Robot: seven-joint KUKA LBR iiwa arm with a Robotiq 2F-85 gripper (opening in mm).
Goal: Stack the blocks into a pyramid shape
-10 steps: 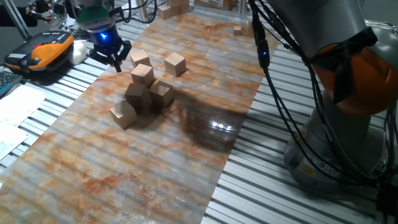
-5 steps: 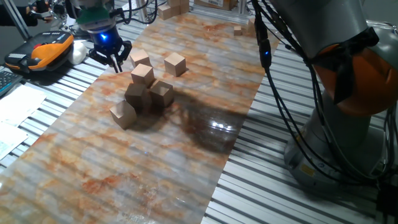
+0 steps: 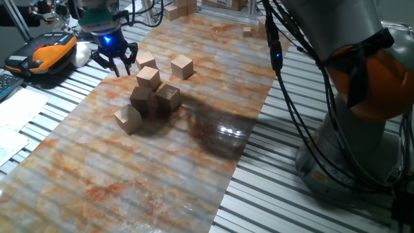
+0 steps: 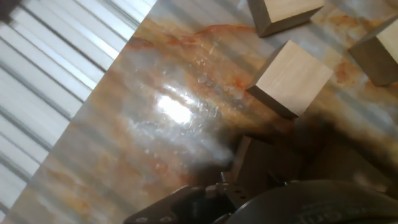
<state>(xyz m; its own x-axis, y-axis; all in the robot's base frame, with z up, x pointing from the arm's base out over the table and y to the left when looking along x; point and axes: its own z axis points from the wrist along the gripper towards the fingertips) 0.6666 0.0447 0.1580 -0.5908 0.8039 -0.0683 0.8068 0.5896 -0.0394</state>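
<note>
Six light-tan wooden blocks lie on the marbled mat [image 3: 162, 175]. One block [image 3: 149, 78] sits just behind another [image 3: 141, 99], with a third [image 3: 169, 96] touching on the right. A fourth [image 3: 128, 119] sits in front-left. Two lie apart at the back: one [image 3: 146, 61] and one [image 3: 182, 66]. My gripper [image 3: 116, 63] hovers over the mat, above the front-left block, open with nothing between its fingers. The hand view shows a block [image 4: 291, 78] lit from above, a shadowed block [image 4: 267, 163] below it and two more at the top edges.
An orange-and-black device [image 3: 48, 52] and papers [image 3: 16, 110] lie left of the mat on the slatted table. Smaller wooden pieces [image 3: 178, 9] sit far back. The arm's base [image 3: 362, 129] and hanging cables [image 3: 284, 84] stand to the right.
The gripper has opened partway. The blocks have not moved.
</note>
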